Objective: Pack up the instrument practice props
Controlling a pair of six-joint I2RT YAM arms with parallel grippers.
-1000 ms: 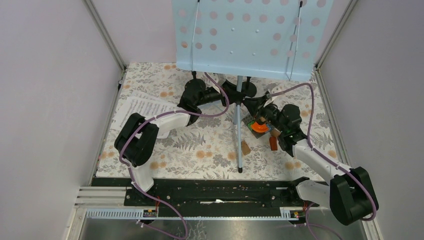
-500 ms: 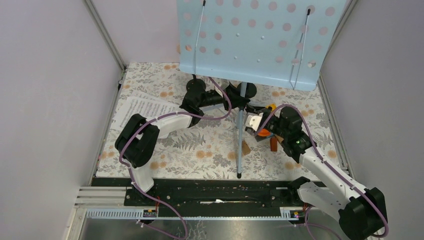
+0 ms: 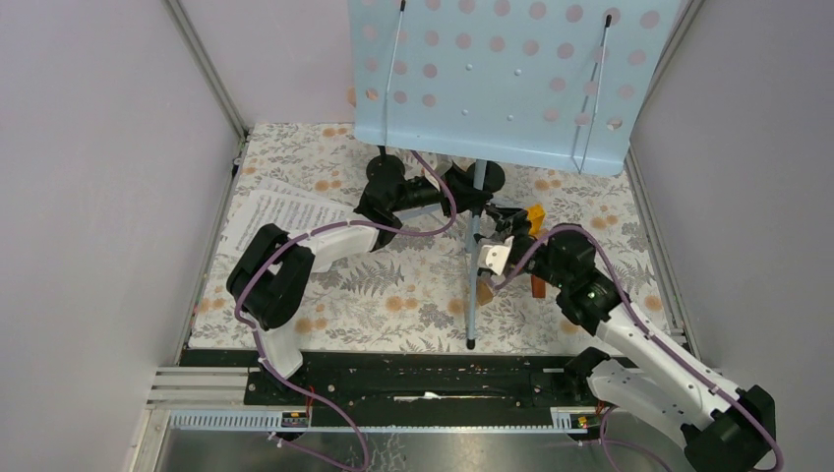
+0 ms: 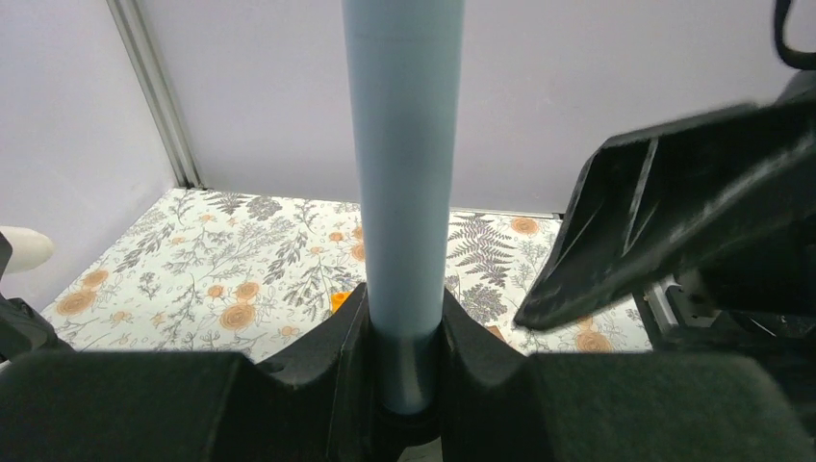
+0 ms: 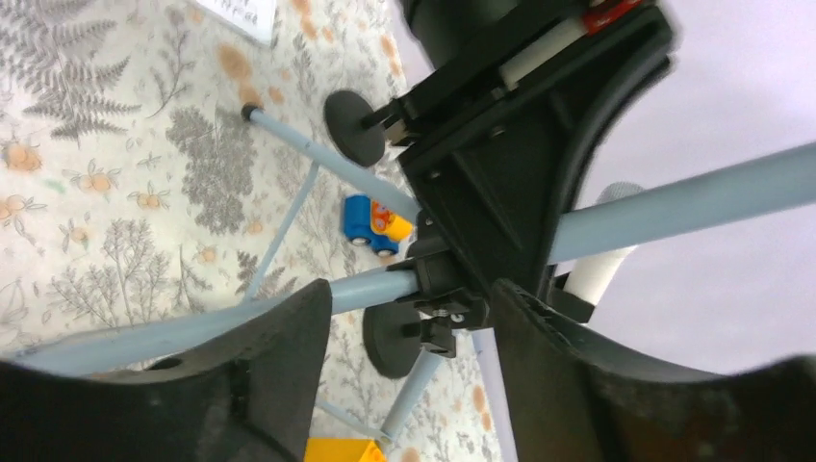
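The light-blue perforated music rack stands at the back on its pole and tripod legs. My left gripper is shut on that pole, which sits squeezed between the two black jaws. My right gripper is open low beside the pole, its jaws standing either side of the black tripod hub without pressing it. White sheet-music pages lie at the left. Two black round-based mic holders stand behind the legs. A white microphone shows partly behind the hub.
Colourful toy blocks lie near the right gripper: an orange one, a blue one and a yellow one. Two small brown wooden blocks sit by the pole's foot. Grey walls close in on both sides.
My right gripper has opened and turned beside the pole. The rack's top shifted to the right. The left gripper still holds the pole.
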